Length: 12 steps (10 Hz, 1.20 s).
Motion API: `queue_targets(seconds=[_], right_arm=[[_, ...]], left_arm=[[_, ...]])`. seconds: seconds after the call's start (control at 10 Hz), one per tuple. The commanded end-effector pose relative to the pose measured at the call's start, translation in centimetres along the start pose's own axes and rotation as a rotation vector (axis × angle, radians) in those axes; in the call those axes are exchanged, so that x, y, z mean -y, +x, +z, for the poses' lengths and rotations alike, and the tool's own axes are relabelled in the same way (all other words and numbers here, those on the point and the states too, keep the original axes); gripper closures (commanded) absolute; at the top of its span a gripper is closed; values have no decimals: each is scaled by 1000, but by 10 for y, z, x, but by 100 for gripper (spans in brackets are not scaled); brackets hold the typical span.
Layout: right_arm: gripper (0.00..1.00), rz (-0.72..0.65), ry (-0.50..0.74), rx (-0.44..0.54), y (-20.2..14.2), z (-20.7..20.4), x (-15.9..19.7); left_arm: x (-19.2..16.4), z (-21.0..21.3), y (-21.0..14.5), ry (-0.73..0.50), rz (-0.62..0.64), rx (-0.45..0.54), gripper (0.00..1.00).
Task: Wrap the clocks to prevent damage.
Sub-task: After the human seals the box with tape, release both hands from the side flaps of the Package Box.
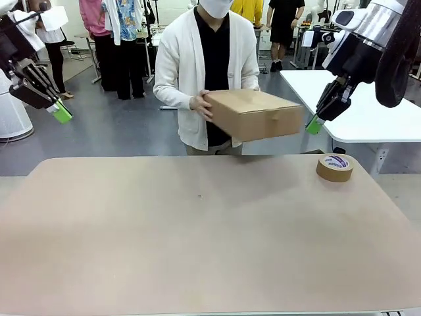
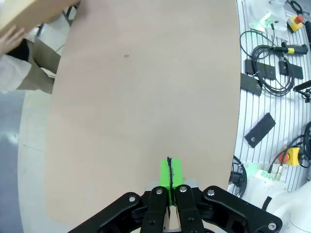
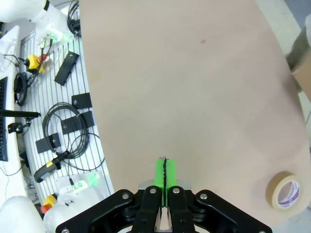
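The clocks are out of view. A person at the far side of the table holds a brown cardboard box (image 1: 254,113) in both hands above the table's far edge; a corner of that box (image 2: 24,12) also appears in the left wrist view. My left gripper (image 1: 61,112) hangs shut and empty high at the left, its green pads (image 2: 170,174) pressed together. High at the right, my right gripper (image 1: 315,124) is shut too, pads (image 3: 164,174) touching, holding nothing.
A brown tape roll (image 1: 335,167) lies near the table's far right corner, seen too (image 3: 287,191) from the right wrist. The tan table (image 1: 197,230) spreads wide below both arms. Cables and black plates (image 2: 272,58) lie on the ribbed bench behind the robot.
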State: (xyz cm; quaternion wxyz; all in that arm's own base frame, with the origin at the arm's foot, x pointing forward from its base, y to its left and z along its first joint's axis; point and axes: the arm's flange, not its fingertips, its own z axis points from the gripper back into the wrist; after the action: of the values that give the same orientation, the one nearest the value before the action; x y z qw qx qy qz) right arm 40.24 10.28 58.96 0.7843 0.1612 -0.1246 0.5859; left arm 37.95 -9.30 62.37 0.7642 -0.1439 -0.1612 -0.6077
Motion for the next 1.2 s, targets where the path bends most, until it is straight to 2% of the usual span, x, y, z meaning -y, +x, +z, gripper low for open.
queue_targets(seconds=[0.0,0.1,0.2,0.3,0.5,0.6,0.8,0.9,1.0,1.1], right_arm=[[99,-4,-2,-3,-1,0,1],[99,-4,-2,-3,-1,0,1],[99,1,0,0,0,0,0],[99,13,8,108,0,11,15],[99,64,86,315,-29,30,39],[99,80,113,422,-45,36,54],[99,71,138,522,-77,40,75],[91,55,165,537,-92,37,82],[40,67,196,560,-105,35,88],[31,81,208,612,-113,34,94]], left_arm=[[-7,-5,-1,1,5,-3,100],[0,0,0,0,0,0,100],[-7,9,1,-107,-114,79,100],[-22,22,1,-154,-155,183,100],[-25,31,-15,-188,-190,366,100],[-40,40,-25,-232,-220,434,100],[-55,44,-52,-173,-186,481,100],[-56,43,-69,-169,-148,514,40],[-57,46,-83,-148,-111,539,40],[-66,55,-90,-140,-104,553,0]])
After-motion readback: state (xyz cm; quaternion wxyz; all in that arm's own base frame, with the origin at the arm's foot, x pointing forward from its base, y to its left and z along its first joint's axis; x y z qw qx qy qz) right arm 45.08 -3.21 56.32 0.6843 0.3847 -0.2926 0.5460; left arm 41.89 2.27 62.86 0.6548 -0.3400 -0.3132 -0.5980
